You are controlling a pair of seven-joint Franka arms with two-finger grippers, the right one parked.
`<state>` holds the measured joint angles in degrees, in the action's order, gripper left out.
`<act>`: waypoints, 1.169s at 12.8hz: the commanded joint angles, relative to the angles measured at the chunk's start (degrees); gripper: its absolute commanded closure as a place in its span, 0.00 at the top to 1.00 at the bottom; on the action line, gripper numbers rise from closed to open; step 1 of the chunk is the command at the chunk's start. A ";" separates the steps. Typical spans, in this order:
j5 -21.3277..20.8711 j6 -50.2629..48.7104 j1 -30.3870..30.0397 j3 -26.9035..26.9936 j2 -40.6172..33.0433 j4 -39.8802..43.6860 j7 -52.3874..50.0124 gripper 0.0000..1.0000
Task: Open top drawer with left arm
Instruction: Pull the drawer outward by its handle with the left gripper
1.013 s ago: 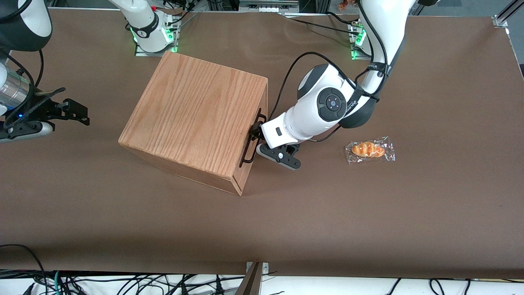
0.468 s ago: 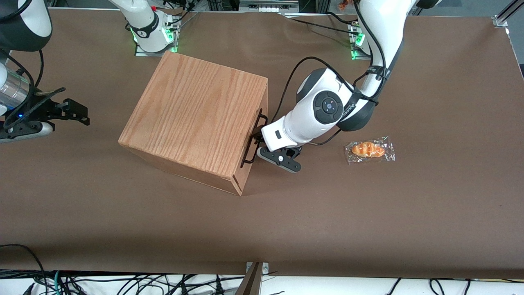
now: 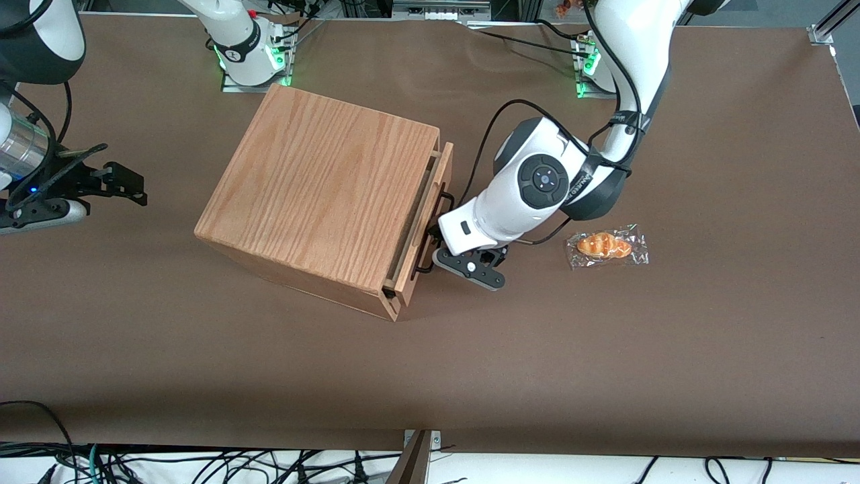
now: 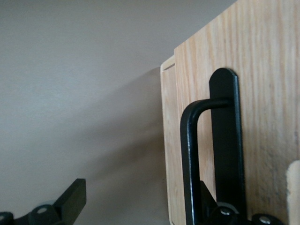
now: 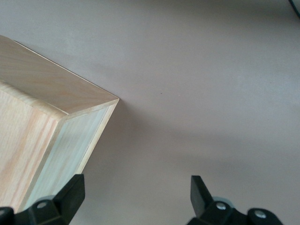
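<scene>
Looking from the front, we see the glossy white left arm (image 3: 537,181) bent low, its black two-finger gripper (image 3: 435,236) at the thin black bar handle (image 3: 430,232) of the shallow pale-wood top drawer (image 3: 423,225), slightly out of the oak-grain box (image 3: 322,195). From the wrist, one finger (image 4: 225,211) sits against the handle (image 4: 190,154); the gripper is open, not clamping.

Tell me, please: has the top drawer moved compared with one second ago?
Yes. The top drawer has slid out of the wooden box toward the wrapped bread, leaving a dark gap. The claw is at its handle.
</scene>
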<state>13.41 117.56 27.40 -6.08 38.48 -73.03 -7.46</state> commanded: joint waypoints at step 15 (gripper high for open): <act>-2.07 -11.04 -7.36 0.46 -2.98 -0.10 0.69 1.00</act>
<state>13.39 108.63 20.91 -5.84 36.75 -73.00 -7.42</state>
